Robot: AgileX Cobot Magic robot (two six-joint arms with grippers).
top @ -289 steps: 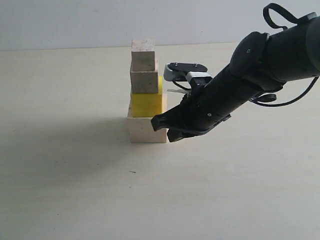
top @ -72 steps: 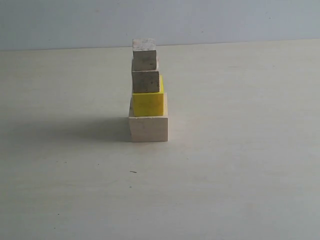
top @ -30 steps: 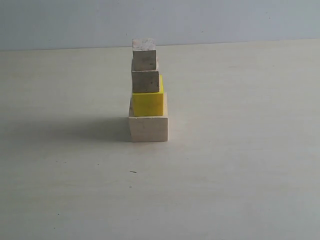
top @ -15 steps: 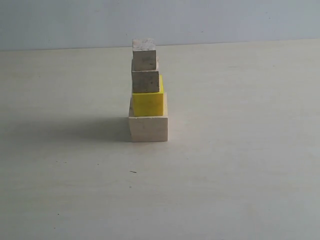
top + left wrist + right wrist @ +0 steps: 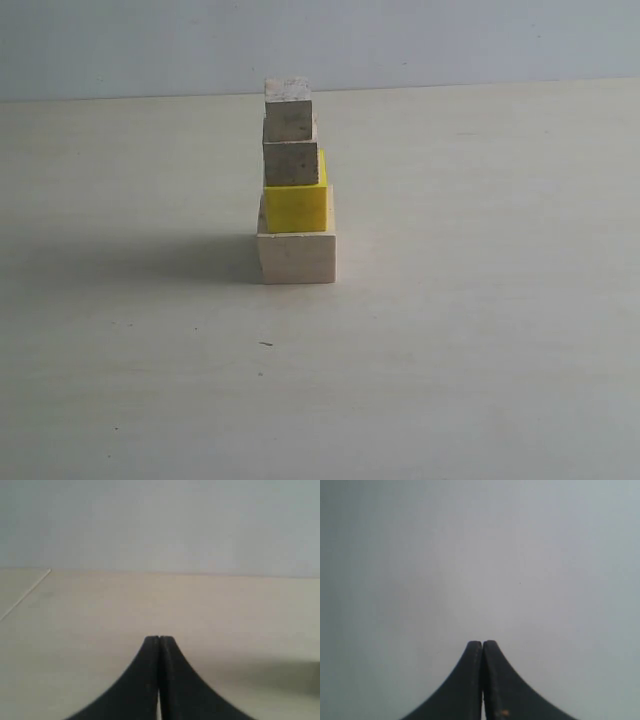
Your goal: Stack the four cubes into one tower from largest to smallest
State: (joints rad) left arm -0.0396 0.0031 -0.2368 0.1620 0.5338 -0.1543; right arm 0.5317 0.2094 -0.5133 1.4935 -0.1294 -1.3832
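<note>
The tower (image 5: 294, 180) stands on the table left of the middle in the exterior view. Its base is the large pale wooden cube (image 5: 297, 258); on it sits the yellow cube (image 5: 296, 208), then the medium pale cube (image 5: 291, 163), with the small pale cube (image 5: 288, 110) on top. No arm shows in the exterior view. My left gripper (image 5: 159, 639) is shut on nothing, facing bare tabletop and wall. Shut and empty too, my right gripper (image 5: 482, 643) faces a plain grey wall. The left wrist view shows a bit of a cube at its right edge.
The pale table (image 5: 480, 330) spreads round the tower, and the tower's shadow (image 5: 150, 258) falls to its left. A grey wall (image 5: 450, 40) rises behind the table's far edge.
The right arm, which reached beside the tower in the earliest frame, has left the exterior view. Over the last second the tower has not moved, but my left gripper is moving.
</note>
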